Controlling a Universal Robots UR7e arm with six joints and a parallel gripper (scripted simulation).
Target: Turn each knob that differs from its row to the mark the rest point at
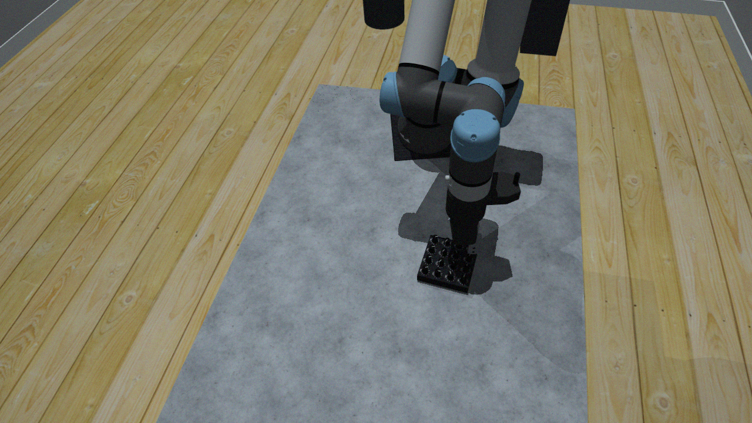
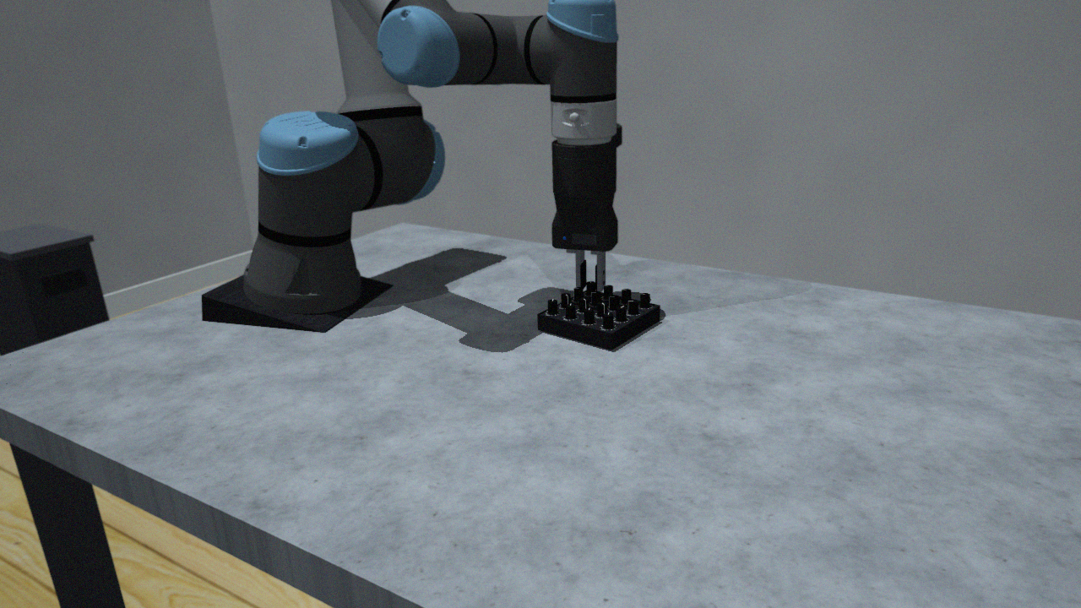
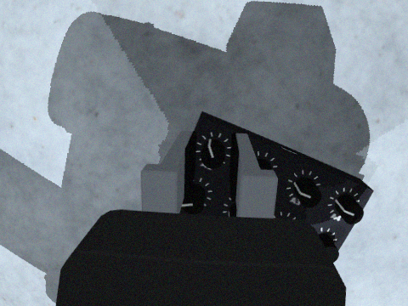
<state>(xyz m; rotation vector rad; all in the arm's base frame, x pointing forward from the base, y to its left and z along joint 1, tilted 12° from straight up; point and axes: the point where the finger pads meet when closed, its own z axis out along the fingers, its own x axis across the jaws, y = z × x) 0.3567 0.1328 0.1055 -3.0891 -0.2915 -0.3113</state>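
The black knob box (image 1: 443, 285) (image 2: 576, 329) (image 3: 204, 122) stands flat on the table. My gripper (image 2: 590, 282) (image 3: 212, 153) is open and points down, its fingertips low on either side of knob A1 (image 3: 218, 155), at a rear corner of the box. A gap shows between A1 and each finger. In the wrist view, A1's line points up and slightly left. The lines of knob A3 (image 3: 309, 192) and knob A4 (image 3: 350, 208) point left. Knob B1 (image 3: 195, 199) shows its line pointing left. A finger mostly hides knob A2 (image 3: 265, 164); the gripper body hides most other knobs.
Neighbouring knobs stand close together around the fingers. The arm's base (image 1: 425, 134) (image 2: 302, 275) stands on the grey table (image 1: 315, 315) (image 2: 529, 453) behind the box. The arm's shadow falls over the box and the table around it. A dark cabinet (image 2: 49, 283) stands beyond the table.
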